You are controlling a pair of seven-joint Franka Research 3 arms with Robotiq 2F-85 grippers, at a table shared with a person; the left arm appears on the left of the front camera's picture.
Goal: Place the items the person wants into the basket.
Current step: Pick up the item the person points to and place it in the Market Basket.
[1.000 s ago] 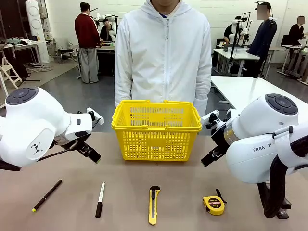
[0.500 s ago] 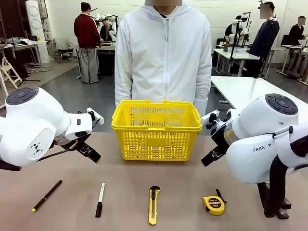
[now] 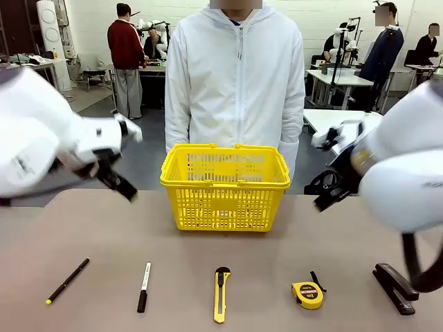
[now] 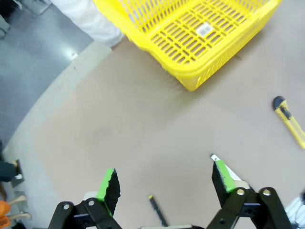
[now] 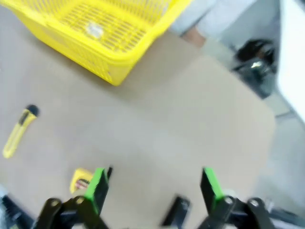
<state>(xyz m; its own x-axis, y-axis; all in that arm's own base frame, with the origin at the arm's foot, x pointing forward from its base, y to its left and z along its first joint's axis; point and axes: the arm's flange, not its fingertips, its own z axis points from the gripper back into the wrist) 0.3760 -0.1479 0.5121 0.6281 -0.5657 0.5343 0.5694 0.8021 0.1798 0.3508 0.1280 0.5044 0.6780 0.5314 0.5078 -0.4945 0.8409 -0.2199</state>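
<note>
Before me on the brown worktop point(image 3: 228, 249), near edge: white marker point(image 3: 143, 286) with black cap, well left of a yellow-and-black utility knife point(image 3: 221, 294) (black end pointing away from me); black stapler point(image 3: 396, 288) at far right.

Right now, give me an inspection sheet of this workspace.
Surface: brown table, tools lined along near edge.
Job's things: yellow basket at far edge, no tools seen inside; tape measure and pen on table.
Clutter: marker, utility knife, black stapler-like tool.
Grippers: left gripper open, empty; right gripper open, empty.
Cables: black cable by right arm.
Surroundings: person behind basket; others farther off.
</note>
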